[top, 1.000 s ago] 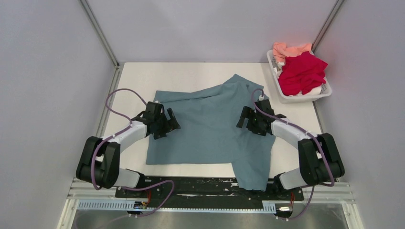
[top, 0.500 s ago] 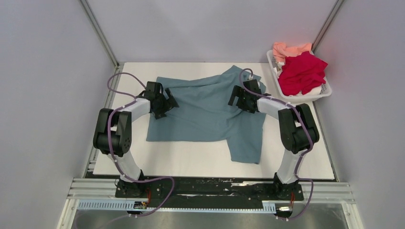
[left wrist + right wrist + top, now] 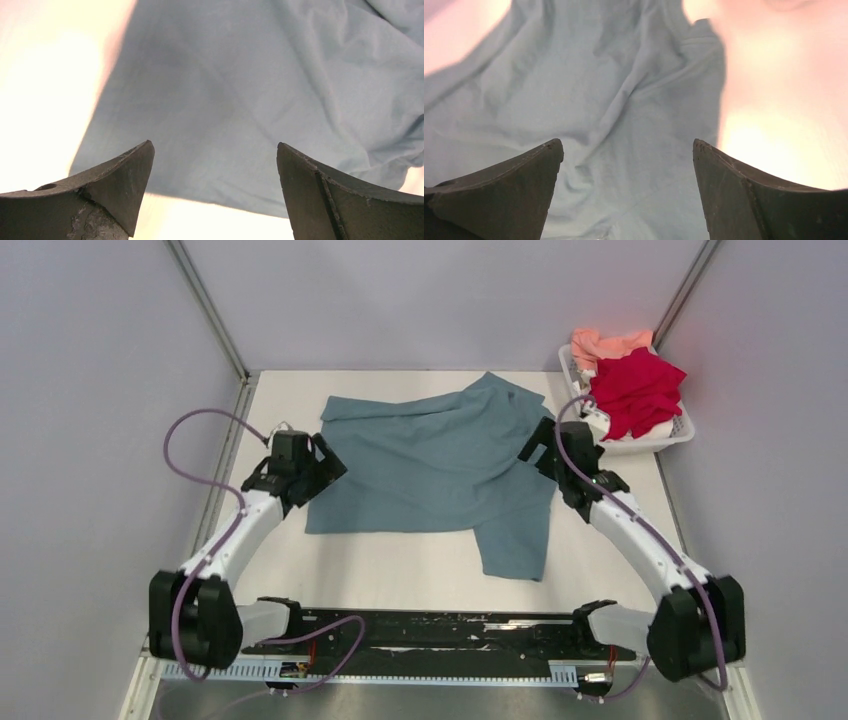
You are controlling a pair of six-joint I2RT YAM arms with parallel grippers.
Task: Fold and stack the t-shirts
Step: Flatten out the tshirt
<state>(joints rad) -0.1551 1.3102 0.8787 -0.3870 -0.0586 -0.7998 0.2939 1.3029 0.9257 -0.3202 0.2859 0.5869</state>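
The teal-blue t-shirt (image 3: 430, 465) lies spread and wrinkled on the white table, one part trailing toward the near right. My left gripper (image 3: 322, 466) is open and empty at the shirt's left edge; the left wrist view shows the shirt (image 3: 240, 100) between the spread fingers (image 3: 117, 175). My right gripper (image 3: 541, 443) is open and empty over the shirt's right edge; the right wrist view shows the rumpled cloth (image 3: 614, 115) below it. The crimson t-shirt (image 3: 632, 390) and the salmon-pink t-shirt (image 3: 605, 342) lie bunched in the basket.
The white slotted basket (image 3: 650, 443) stands at the table's far right corner. The white table (image 3: 400, 575) has metal frame posts at its back corners and grey walls on both sides. A black rail runs along the near edge.
Both grippers have risen higher above the teal shirt and drawn outward to its left and right edges. The shirt has stayed where it was half a second ago.
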